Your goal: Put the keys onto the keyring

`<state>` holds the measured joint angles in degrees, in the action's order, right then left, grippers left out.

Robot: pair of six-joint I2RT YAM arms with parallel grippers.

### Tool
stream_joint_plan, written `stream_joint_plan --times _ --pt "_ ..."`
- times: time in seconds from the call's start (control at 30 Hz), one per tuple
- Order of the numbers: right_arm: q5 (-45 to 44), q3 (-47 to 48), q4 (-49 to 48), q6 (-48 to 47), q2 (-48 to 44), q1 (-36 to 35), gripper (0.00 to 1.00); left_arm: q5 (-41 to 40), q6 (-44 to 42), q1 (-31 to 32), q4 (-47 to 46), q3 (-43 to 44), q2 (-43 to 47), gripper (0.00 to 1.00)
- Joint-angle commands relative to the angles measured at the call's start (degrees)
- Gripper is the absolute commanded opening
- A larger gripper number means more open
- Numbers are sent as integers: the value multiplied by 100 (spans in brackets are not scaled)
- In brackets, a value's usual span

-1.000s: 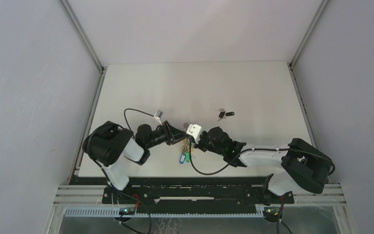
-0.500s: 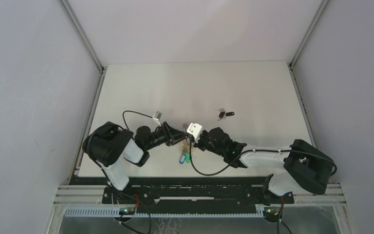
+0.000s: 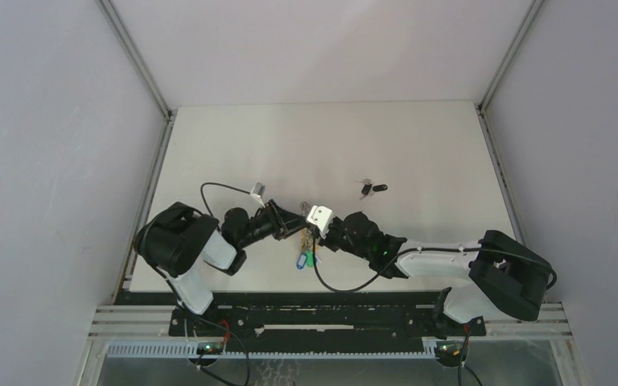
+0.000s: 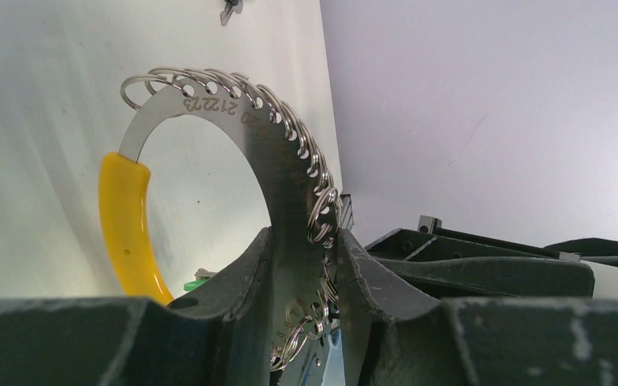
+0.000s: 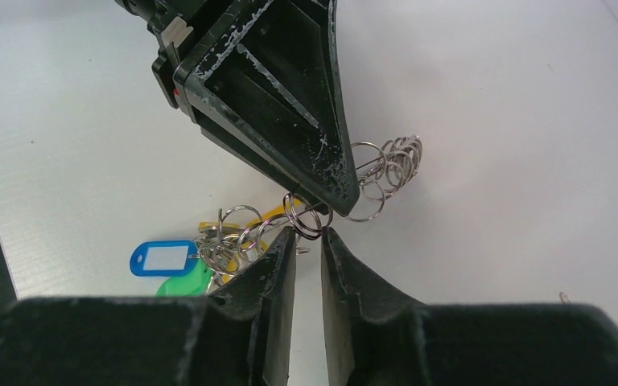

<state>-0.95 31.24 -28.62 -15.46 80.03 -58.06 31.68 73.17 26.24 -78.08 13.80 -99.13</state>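
My left gripper (image 4: 302, 241) is clamped on the keyring (image 4: 209, 108), a flat silvery arc edged with small wire loops and with a yellow grip at one end, which stands up out of the fingers. My right gripper (image 5: 309, 241) has its fingers a narrow gap apart with nothing between them, the tips just beside the keyring's loops where my left gripper pinches it. The keys (image 5: 179, 269) with blue and green tags bunch at the keyring's loops beside my right gripper, and a black key (image 3: 374, 189) lies on the desk (image 3: 451, 145) well apart from the keyring.
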Motion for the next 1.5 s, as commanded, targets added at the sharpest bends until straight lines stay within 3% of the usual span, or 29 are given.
stream_joint_plan --times 0.0,0.5,1.03,1.47 --pt "193 68 -240 94 -127 -55 18 -4 119 13 -313 -104 281 7" --pt "270 -91 312 29 -711 103 32 49 32 17 -315 -105 318 7" --pt "595 13 -155 15 -257 243 33 97 31 11 -313 -89 368 7" --pt "367 23 -293 -9 -257 236 31 128 31 13 -313 -93 367 7"
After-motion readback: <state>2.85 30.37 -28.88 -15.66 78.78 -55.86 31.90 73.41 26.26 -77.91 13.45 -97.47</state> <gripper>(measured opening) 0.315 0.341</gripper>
